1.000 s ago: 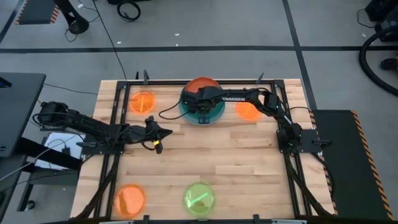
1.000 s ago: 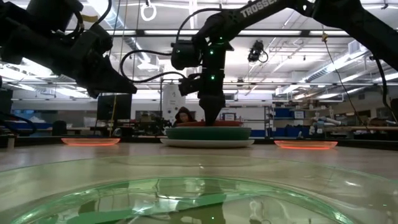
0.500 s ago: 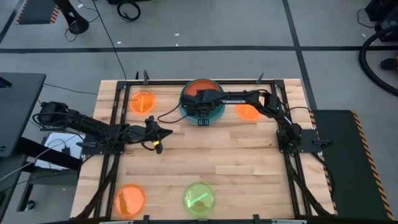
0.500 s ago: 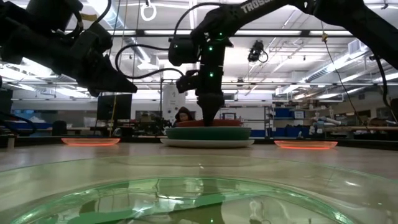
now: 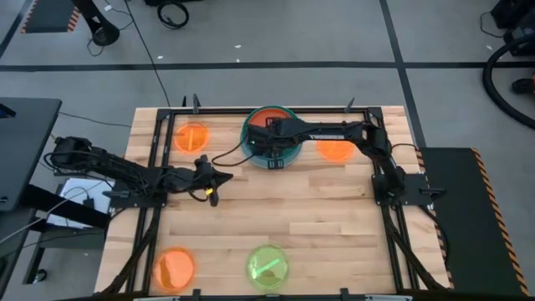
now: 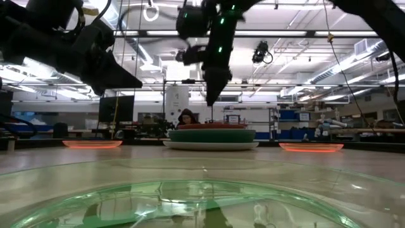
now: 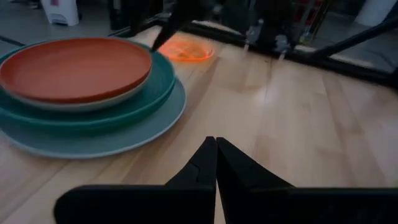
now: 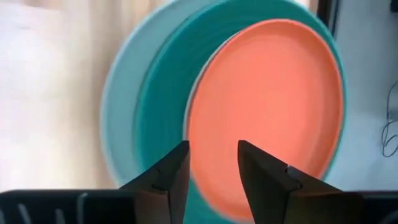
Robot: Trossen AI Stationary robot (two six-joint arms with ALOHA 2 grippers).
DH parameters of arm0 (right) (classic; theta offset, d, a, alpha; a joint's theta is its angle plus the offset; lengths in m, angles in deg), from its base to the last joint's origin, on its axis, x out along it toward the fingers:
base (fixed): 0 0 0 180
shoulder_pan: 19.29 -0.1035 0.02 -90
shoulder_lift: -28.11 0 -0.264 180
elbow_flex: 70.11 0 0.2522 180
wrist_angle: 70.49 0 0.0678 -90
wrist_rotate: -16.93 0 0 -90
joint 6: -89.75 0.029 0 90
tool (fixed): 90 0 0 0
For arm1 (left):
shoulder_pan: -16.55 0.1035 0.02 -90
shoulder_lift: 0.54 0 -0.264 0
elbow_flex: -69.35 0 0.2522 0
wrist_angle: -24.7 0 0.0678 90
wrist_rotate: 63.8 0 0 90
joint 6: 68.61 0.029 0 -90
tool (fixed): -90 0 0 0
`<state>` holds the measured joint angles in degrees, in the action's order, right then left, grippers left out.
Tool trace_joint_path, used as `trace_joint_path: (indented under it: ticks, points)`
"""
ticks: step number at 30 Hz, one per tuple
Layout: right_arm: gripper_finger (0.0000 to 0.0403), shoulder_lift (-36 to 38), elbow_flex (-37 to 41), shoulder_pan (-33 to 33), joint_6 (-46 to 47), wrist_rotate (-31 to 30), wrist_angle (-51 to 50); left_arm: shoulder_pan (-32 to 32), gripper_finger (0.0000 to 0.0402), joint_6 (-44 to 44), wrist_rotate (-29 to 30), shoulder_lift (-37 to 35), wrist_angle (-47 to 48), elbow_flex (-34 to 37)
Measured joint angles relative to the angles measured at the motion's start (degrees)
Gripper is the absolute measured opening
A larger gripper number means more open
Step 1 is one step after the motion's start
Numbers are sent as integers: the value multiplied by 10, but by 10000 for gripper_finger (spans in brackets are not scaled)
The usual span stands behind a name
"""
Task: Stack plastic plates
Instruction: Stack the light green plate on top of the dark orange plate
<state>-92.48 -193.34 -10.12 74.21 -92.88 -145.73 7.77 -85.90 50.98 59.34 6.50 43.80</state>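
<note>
A stack of larger plastic plates (image 5: 272, 138) stands at the table's far middle: light blue at the bottom, teal above it, red-orange (image 8: 267, 106) on top. My right gripper (image 8: 211, 165) hangs open above the stack, clear of it (image 6: 211, 98). My left gripper (image 7: 216, 146) hovers shut to the stack's left and nearer (image 5: 224, 176), holding nothing. Small translucent orange plates lie flat at the far left (image 5: 191, 136), to the right of the stack (image 5: 336, 150) and at the near left (image 5: 175, 267). A lime green one (image 5: 268, 267) lies at the near middle.
A black frame (image 5: 154, 167) runs along the table's left, right and far edges. Cables (image 5: 226, 152) trail from the right arm near the stack. Bare wood (image 5: 292, 209) spans the table's middle. A person (image 6: 186, 118) sits in the room behind the table.
My right gripper has risen from the red-orange plate on top of the stack and now hangs clear above it. The plate stays on the stack.
</note>
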Motion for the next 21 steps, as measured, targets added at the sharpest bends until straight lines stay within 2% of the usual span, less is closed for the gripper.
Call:
trace_joint_path:
  ticks: [4,9,13,17,21]
  points:
    - [139,39,0,-52,74,43,-25,-2,9,15,-52,0,-12,-10]
    - [135,61,0,-133,239,119,-10,-23,9,-3,-61,0,-3,-35]
    - [133,45,0,-207,345,114,-7,-60,9,-24,-74,0,14,-53]
    - [132,2,0,-277,459,92,-5,-105,9,-46,-74,0,16,-61]
    - [132,-43,0,-332,556,96,-3,-150,9,-58,-74,0,17,-62]
